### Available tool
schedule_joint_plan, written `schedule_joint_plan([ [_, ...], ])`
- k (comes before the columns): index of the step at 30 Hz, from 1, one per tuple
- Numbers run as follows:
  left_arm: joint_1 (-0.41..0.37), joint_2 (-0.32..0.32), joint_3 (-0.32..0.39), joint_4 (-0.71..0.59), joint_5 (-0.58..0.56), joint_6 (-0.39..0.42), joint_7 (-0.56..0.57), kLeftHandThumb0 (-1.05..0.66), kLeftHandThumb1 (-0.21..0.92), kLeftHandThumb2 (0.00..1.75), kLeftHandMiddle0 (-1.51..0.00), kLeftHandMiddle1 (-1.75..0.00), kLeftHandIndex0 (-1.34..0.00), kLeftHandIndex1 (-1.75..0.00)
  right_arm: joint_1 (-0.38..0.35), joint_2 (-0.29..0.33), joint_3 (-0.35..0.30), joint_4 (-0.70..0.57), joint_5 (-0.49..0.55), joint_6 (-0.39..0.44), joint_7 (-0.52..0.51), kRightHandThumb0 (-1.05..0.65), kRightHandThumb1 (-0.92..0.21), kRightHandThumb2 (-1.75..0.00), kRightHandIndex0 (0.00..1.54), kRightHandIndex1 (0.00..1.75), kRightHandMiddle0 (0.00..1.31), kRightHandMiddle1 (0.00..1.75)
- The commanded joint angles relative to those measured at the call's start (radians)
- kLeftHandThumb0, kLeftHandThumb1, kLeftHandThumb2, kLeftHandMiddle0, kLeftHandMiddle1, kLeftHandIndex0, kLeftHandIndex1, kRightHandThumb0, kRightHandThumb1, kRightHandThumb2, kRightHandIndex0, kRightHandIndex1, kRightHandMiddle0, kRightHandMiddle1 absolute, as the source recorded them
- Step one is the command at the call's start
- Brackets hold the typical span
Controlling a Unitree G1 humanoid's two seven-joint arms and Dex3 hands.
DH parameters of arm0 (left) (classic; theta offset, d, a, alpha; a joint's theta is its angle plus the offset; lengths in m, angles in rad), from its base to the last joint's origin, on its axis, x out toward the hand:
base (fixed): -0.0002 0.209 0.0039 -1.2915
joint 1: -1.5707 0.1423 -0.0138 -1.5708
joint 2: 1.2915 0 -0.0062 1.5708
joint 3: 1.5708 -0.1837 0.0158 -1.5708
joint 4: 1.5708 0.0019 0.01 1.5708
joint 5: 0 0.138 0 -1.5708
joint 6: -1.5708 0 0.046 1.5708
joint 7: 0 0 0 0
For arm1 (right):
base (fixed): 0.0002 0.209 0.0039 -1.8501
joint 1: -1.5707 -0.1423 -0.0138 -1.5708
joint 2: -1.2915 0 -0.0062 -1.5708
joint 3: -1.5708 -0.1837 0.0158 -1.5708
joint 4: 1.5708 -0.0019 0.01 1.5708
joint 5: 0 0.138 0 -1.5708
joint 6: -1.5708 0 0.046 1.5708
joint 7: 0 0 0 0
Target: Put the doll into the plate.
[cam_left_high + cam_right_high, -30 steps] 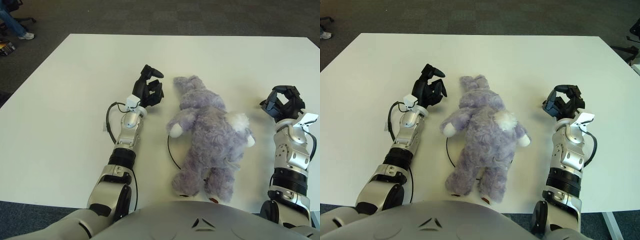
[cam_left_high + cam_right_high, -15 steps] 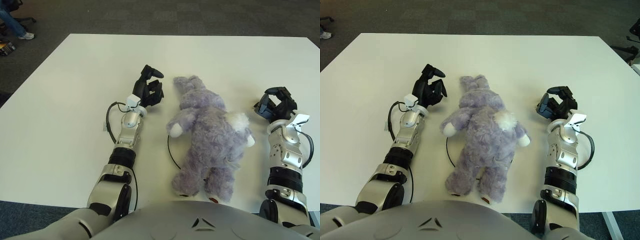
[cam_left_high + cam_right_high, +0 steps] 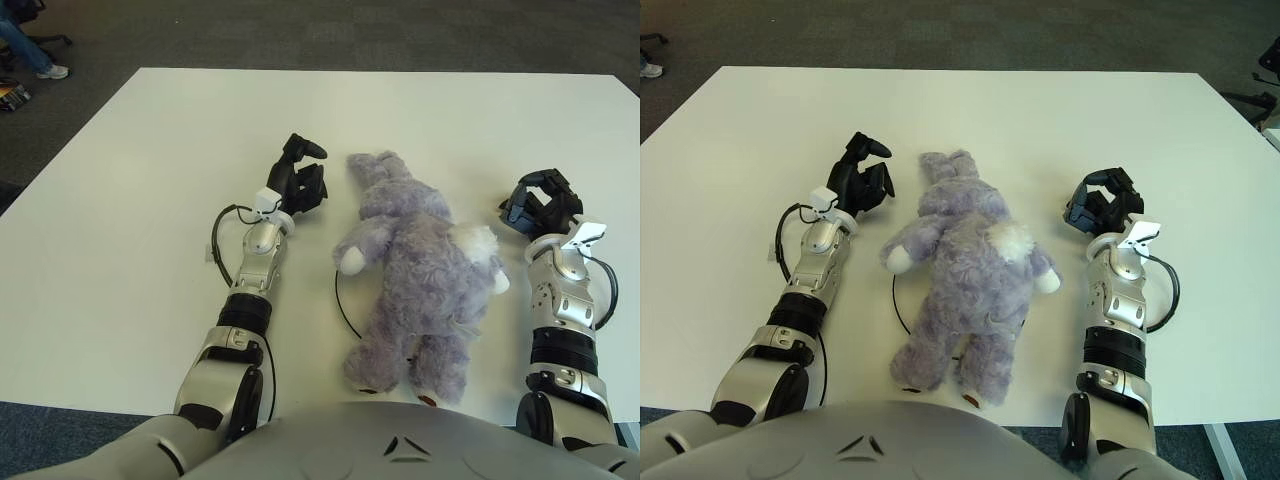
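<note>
While untouched, doll lies between each robot hand.

Doll on table — between left robot hand and right robot hand.

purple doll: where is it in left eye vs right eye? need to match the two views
Left eye view: the purple doll lies right of centre, face down, between the left hand and the right hand.
Right eye view: the doll sits at about the centre.
Shared landmark: its white tail, on the side toward the right hand; neither hand touches the doll.
</note>
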State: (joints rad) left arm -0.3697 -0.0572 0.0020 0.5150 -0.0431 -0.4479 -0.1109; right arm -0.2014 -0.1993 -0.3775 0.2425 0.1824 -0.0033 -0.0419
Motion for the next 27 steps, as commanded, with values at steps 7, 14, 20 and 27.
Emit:
schedule_joint_plan([
  [7, 0.033, 0.005, 0.006, 0.028, -0.012, 0.012, -0.006, -0.37, 0.74, 0.77, -0.98, -1.75, -0.30, -1.75, -0.002, 0.005, 0.029, 0.050, -0.026, 0.001, -0.018, -0.02, -0.14, -1.51, 0.78, 1.75, 0.53, 1.65],
  [14, 0.033, 0.007, 0.006, 0.027, -0.015, 0.021, -0.008, -0.37, 0.74, 0.78, -0.98, -1.75, -0.30, -1.75, -0.003, 0.001, 0.038, 0.072, -0.032, -0.021, -0.020, -0.02, -0.06, -1.58, 0.83, 1.75, 0.62, 1.61],
  [20, 0.033, 0.008, 0.007, 0.025, -0.024, 0.035, -0.017, -0.37, 0.73, 0.79, -0.99, -1.75, -0.31, -1.75, -0.004, 0.000, 0.040, 0.082, -0.034, -0.030, -0.020, -0.02, -0.02, -1.62, 0.86, 1.75, 0.66, 1.61],
  [27, 0.033, 0.005, 0.011, 0.013, -0.046, 0.074, -0.027, -0.37, 0.72, 0.80, -0.99, -1.75, -0.31, -1.75, -0.003, -0.016, 0.059, 0.091, -0.057, 0.006, -0.020, -0.01, 0.02, -1.68, 0.89, 1.75, 0.67, 1.65],
])
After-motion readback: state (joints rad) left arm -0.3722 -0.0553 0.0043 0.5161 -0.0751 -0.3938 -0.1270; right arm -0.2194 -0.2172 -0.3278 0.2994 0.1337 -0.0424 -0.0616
